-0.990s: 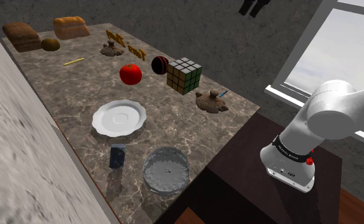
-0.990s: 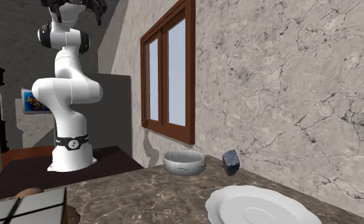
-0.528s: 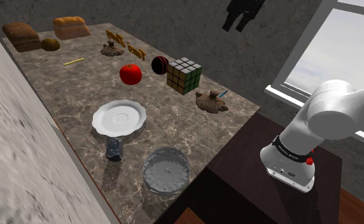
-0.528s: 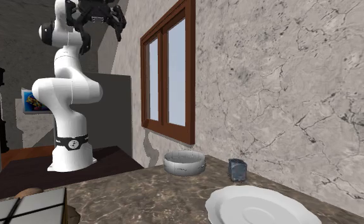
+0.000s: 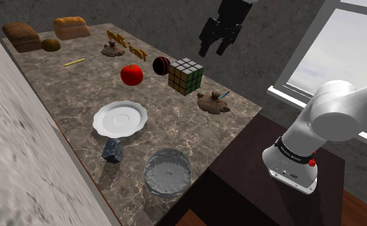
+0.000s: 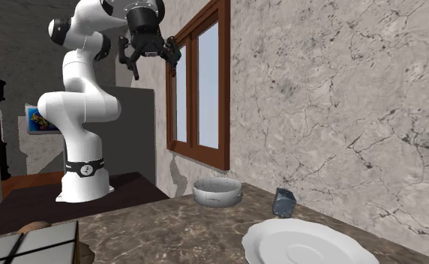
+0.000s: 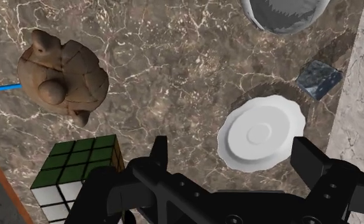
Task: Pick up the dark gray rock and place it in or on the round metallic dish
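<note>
The dark gray rock [image 5: 113,150] lies on the marble table between the white plate [image 5: 120,119] and the round metallic dish [image 5: 167,170], close to the wall. In the second exterior view the rock [image 6: 283,202] sits right of the dish [image 6: 217,191]. My gripper [image 5: 215,40] hangs open high above the table's far side, over the Rubik's cube [image 5: 186,76], with nothing between its fingers. In the wrist view the gripper [image 7: 233,159] looks down on the plate [image 7: 260,133], with the rock [image 7: 319,79] and the dish [image 7: 282,13] beyond it.
A red apple [image 5: 131,74], a dark ball [image 5: 161,64], a brown figure [image 5: 212,103] and bread loaves [image 5: 71,27] share the table. A stone wall [image 5: 15,160] runs along the shoulder view's left. The stand [image 5: 272,186] adjoins the table.
The gripper has come down into the shoulder view and swung out over the table. The rock has shifted slightly toward the white plate and tipped over.
</note>
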Controlling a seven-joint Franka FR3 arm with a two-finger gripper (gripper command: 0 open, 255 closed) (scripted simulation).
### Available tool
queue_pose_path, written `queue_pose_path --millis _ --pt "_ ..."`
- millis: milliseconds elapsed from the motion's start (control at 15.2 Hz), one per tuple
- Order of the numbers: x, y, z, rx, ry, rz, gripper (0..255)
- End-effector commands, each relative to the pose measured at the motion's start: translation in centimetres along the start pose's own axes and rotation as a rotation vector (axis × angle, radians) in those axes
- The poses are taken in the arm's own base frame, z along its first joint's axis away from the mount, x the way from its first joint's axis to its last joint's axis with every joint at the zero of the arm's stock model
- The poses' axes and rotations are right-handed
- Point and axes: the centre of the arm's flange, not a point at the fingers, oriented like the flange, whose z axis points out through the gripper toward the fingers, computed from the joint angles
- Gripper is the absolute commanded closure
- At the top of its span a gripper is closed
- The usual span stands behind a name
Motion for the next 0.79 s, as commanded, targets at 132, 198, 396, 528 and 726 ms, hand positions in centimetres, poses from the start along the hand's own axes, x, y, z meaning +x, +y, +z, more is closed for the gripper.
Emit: queue_pose_path --millis 132,198,396,528,726 --pt "0.1 -3.5 4.1 -0.002 -0.018 0.036 0" --pt "0.1 -4.3 5.1 -0.003 -0.022 0.044 0" --pt "0.3 -6.9 8.1 -0.005 -0.036 0.070 0" --pt "0.4 -8.6 10.2 -0.007 -0.045 0.087 0" --pt "0.6 -11.2 13.2 -0.009 -0.059 0.113 0"
